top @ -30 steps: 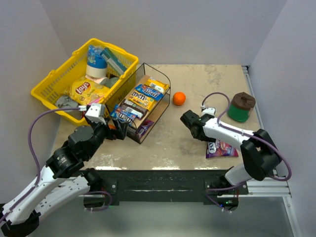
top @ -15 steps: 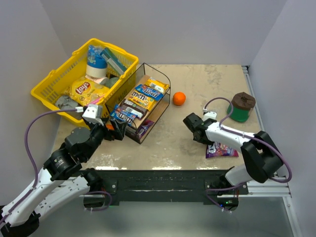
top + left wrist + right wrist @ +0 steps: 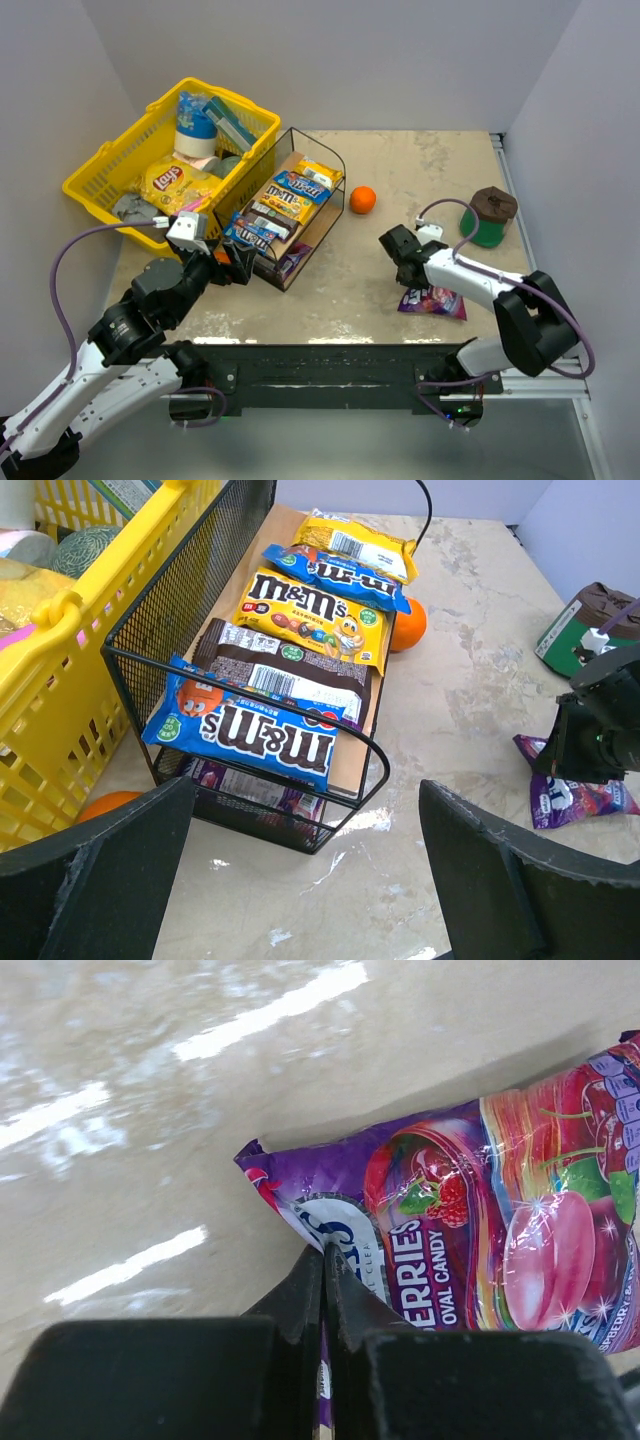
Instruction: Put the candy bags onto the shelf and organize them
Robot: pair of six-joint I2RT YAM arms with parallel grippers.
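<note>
Two grippers were over the table. The left gripper had its fingers spread as wide as they go, holding nothing and touching nothing. Just ahead of them stood the shelf. A blue M&M's bag lay nearest the fingertips on the top board. Beyond it, running away from the fingers, lay a brown bag, a yellow M&M's bag, another blue bag and another yellow bag. The yellow basket sat off the left finger, against the shelf. An orange lay past the shelf's far right corner.

The right gripper was well off to the right. Its fingers were pressed together, nipping the near edge of the purple candy bag. The rest of that bag lay flat on the table, spreading ahead and to the right of the fingertips.
</note>
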